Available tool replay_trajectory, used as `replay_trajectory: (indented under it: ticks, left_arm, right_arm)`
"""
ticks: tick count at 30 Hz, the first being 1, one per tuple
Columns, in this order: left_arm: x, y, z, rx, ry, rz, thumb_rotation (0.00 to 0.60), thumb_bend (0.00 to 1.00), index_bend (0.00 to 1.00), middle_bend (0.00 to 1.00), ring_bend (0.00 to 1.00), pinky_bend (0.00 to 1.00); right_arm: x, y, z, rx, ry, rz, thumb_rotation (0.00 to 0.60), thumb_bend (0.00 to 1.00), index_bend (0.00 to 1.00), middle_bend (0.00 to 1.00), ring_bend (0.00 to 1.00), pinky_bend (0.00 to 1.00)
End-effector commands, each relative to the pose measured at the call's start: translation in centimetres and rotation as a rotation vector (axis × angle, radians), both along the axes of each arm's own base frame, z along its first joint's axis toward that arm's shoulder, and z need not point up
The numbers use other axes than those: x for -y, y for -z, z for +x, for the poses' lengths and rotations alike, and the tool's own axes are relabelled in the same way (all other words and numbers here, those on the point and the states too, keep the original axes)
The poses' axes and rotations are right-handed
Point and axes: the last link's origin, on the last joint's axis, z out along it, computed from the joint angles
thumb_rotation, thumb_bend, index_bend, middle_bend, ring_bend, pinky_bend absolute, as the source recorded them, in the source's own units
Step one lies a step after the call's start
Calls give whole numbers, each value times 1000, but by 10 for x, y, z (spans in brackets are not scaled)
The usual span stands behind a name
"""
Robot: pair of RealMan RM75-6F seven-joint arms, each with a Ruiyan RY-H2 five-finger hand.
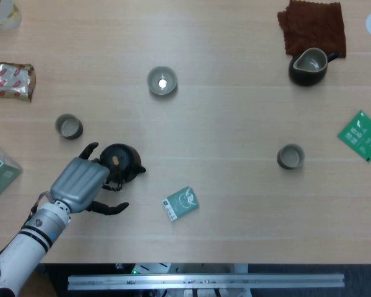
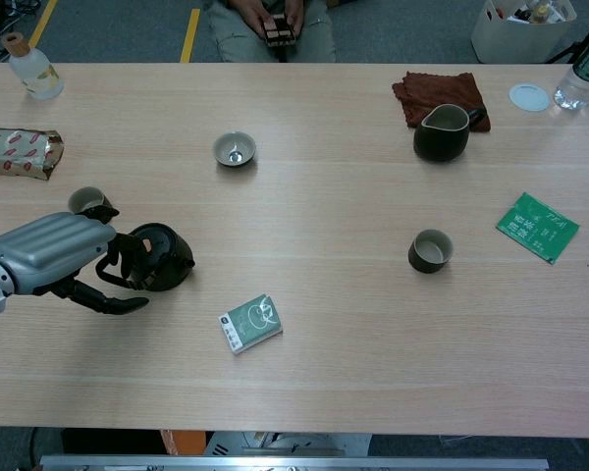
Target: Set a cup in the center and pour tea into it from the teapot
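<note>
"Where is the teapot?"

"I see the teapot [image 1: 120, 162] on the left part of the tabletop [image 1: 235, 117], about halfway between the front and back edges. It is small, dark and round, and it stands upright with its spout to the right."

"And your hand?"

"My left hand [image 1: 80, 184] is right at the teapot's left side. The fingers [image 2: 123, 260] are curled by the pot and the thumb [image 2: 113, 303] sticks out in front of it. I cannot tell if the fingers really grip the pot or only touch it. I cannot see my right hand in either view."

"Where are the cups?"

"One small cup [image 1: 68, 126] stands just behind my left hand. Another cup [image 1: 290, 156] stands well off to the right. A little bowl [image 1: 162, 81] with something shiny inside sits farther back, near the middle."

"What else is there?"

"A dark pitcher [image 1: 308, 66] stands at the back right, on the edge of a brown cloth [image 1: 312, 25]. A small green packet [image 1: 180, 203] lies in front, to the right of the teapot. Another green packet [image 1: 361, 135] lies by the right edge. A snack bag [image 1: 9, 81] lies by the left edge."
</note>
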Motion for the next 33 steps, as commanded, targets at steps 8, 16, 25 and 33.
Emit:
replay_trajectory:
  ticks: [8,16,25,33]
  left_arm:
    - [1,1,-6,2,5,1,239,190,358,432,352,2]
    - [6,4,-11,5,11,2,239,190,361,432,352,1]
    - [11,9,-16,1,29,-4,240,189,362,432,347,1]
    - [16,14,-20,-1,25,-16,242,190,363,432,347,1]
  right_arm:
    - [-2,-1,1,1,2,-3,600,221,307,313,172,296]
    - [-2,-2,1,4,3,-3,600,221,307,313,172,296]
    - [-2,-1,0,7,5,-1,600,221,307,313,172,296]
    - [-2,-1,0,8,5,2,600,220,307,313,171,296]
